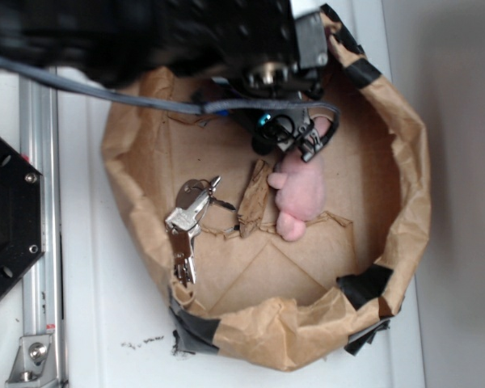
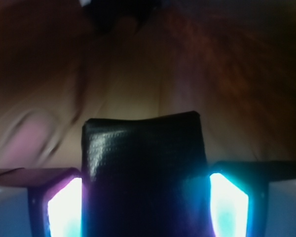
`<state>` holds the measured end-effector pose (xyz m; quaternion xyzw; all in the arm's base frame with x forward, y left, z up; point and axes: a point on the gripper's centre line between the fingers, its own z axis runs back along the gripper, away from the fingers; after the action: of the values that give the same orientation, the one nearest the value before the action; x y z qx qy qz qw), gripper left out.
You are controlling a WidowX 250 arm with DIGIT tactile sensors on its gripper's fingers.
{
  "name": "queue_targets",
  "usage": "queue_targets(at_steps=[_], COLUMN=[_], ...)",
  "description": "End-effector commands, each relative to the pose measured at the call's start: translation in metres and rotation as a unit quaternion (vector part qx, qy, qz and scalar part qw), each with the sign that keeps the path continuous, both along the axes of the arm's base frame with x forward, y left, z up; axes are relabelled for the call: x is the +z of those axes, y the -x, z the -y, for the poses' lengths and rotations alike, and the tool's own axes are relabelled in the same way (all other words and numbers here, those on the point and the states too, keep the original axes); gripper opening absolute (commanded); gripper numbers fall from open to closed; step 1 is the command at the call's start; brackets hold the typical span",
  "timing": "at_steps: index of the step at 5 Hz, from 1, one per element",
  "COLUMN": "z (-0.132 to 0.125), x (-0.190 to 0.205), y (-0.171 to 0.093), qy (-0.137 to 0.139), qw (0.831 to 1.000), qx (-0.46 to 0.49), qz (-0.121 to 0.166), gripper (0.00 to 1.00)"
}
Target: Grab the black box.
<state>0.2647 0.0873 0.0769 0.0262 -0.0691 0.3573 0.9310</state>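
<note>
In the wrist view the black box (image 2: 143, 148) fills the space between my two glowing fingers; it is glossy and finely textured, with rounded top corners. My gripper (image 2: 145, 197) is shut on it, a lit pad (image 2: 64, 210) pressed against each side. From the exterior view the gripper (image 1: 295, 137) hangs over the far part of the brown paper nest, just above the pink plush toy (image 1: 297, 198). The arm and fingers hide the box there.
A bunch of keys (image 1: 187, 222) lies left of the plush. The crumpled paper wall (image 1: 404, 186), patched with black tape (image 1: 364, 287), rings the nest. A black hexagonal plate (image 1: 4, 218) and a metal rail (image 1: 40, 242) stand at the left.
</note>
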Motion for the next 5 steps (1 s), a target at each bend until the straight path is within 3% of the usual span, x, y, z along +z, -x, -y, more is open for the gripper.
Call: queue_targets(at_steps=[1, 2, 3, 5], z=[0.074, 0.091, 0.095, 0.045], x=[0.115, 0.113, 0.108, 0.107], y=[-0.02, -0.008, 0.005, 0.023], qy=[0.026, -0.012, -0.071, -0.074], qw=[0.979, 0.96, 0.953, 0.969], qx=[-0.188, -0.254, -0.28, -0.233], qz=[-0.074, -0.119, -0.089, -0.026], gripper=[0.0, 0.0, 0.0, 0.0])
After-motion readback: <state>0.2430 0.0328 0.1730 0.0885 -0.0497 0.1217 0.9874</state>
